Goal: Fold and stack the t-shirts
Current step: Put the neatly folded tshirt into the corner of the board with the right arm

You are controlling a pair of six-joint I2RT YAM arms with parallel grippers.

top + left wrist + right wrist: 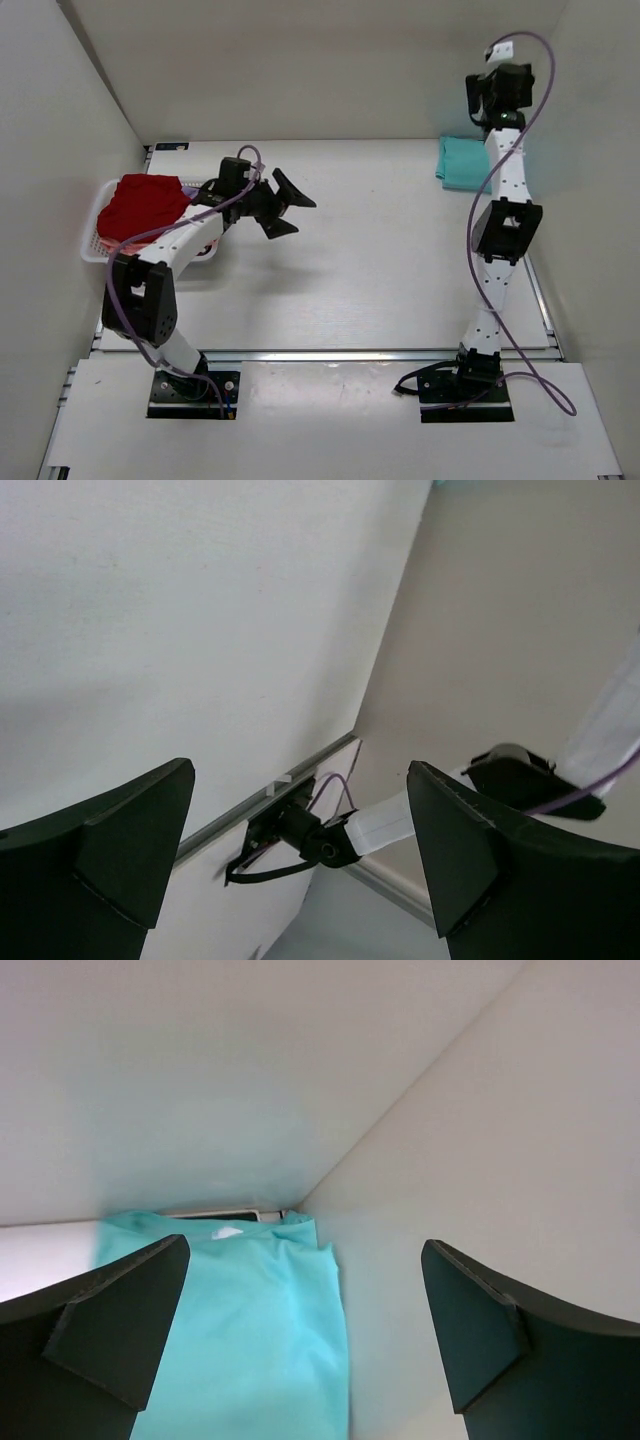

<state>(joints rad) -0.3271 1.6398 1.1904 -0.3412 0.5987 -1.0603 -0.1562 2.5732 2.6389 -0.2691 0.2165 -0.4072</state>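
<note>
Shows a white table walled in on three sides, from above and behind two robot arms.

At the far right corner of the table: a folded teal t-shirt, flat on the surface, close to the right wall. At the far left: a white mesh basket, with a dark red t-shirt heaped inside and rising above the rim.

From the near-left base, the left arm bent up and reaching right, just past the basket. At its end, the left gripper, raised over the middle-left of the table, spread wide, gripping nothing, well apart from the teal t-shirt. From the left wrist camera: two dark fingers set far apart, with bare table, a wall, and the black base and white link of the other arm showing between them.

From the near-right base, the right arm stretched straight toward the far right corner, over the right edge of the teal t-shirt. From the right wrist camera: the right gripper spread wide, holding nothing, hanging above the teal cloth. Cloth smooth and flat, with a small white patch at its far end, near the meeting of the two walls. From above, fingers of this gripper in view.
</note>
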